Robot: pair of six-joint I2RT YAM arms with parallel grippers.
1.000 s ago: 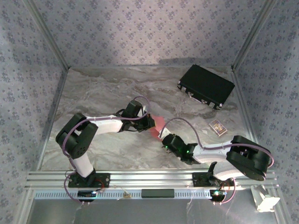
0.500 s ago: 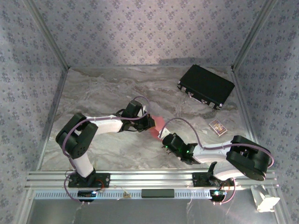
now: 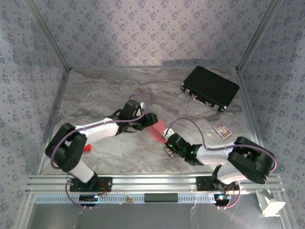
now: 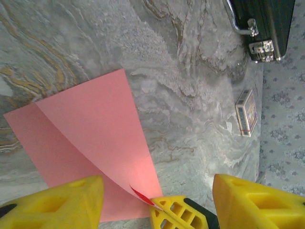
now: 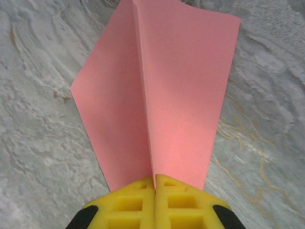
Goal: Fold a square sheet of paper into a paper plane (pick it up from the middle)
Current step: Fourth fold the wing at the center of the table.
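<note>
**A:** Marbled grey table [image 3: 95, 100], patterned walls round it. What sits nearest us, well short of the black case [image 3: 210, 88]?

**B:** That's the right pincer [image 5: 155, 183], nearer than the case and to its left. It is closed tight on the narrow end of the pink paper [image 5: 176, 95], just where the centre crease comes in.

**A:** And the paper itself?

**B:** It's on the table, left of the case and nearer than it, between the two pincers. It is a creased shape, narrow at the clamped end and fanning wider away from it. Its long axis follows the crease. It does not point at the case. It points off to the case's left, toward the left pincer [image 3: 151, 119].

**A:** Is that one holding anything?

**B:** No. Its yellow fingers [image 4: 52, 202] stand wide apart with nothing between them, and the paper lies beneath.

**A:** What could go wrong from here?

**B:** Only one narrow end is held, and the paper is thin. I'd guess a quick pull or lift would buckle or tear it at the clamp. With the wide end free, the flaps may also spring open and blur the crease. If the left pincer comes down off-centre, a finger could catch an edge and skew the fold.

**A:** Is the case in the way?

**B:** No, it's well apart at the far side, and the small card box [image 3: 222, 130] in front of it is clear too.
</note>
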